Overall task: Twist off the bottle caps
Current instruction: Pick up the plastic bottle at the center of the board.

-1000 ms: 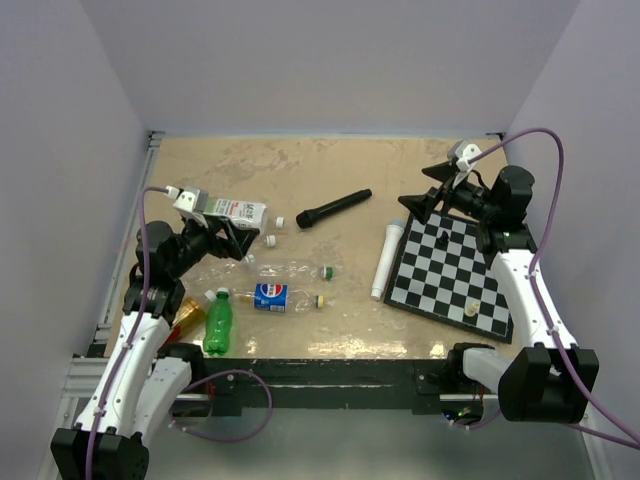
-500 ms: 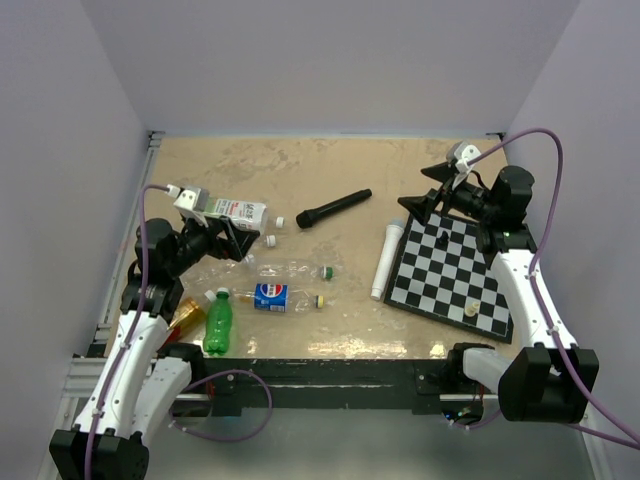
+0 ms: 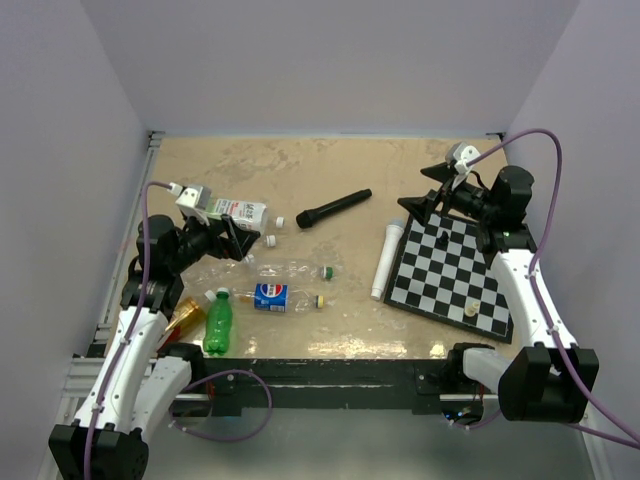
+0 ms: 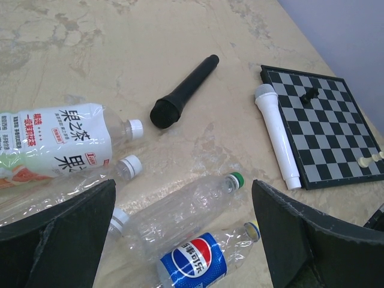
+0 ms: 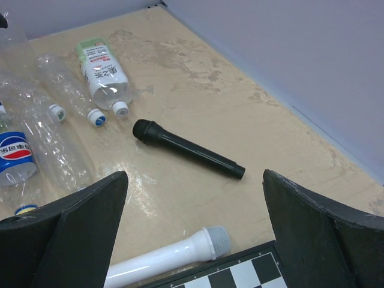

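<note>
Several bottles lie on their sides at the table's left. A clear crinkled bottle [image 3: 290, 268] has a green cap [image 3: 326, 271], also in the left wrist view [image 4: 237, 178]. A Pepsi-label bottle [image 3: 270, 297] has a yellow cap [image 3: 320, 301] [image 4: 254, 228]. A bright green bottle [image 3: 218, 325] has a green cap [image 3: 222, 294]. Another clear bottle has a white cap [image 3: 270, 240] [image 4: 131, 165]. My left gripper [image 3: 235, 240] [image 4: 183, 186] is open and empty, above the clear and Pepsi bottles. My right gripper [image 3: 430, 200] [image 5: 195, 177] is open and empty, above the chessboard's far corner.
A white-and-green carton bottle [image 3: 237, 212] with a white cap [image 3: 280, 222] lies at the far left. A black microphone [image 3: 333, 209] and a white microphone [image 3: 386, 260] lie mid-table. A chessboard [image 3: 450, 270] with a few pieces is at the right. An orange object [image 3: 188, 312] lies by the green bottle.
My left arm has edged slightly to the right, still open. The right arm and the bottles have not moved.
</note>
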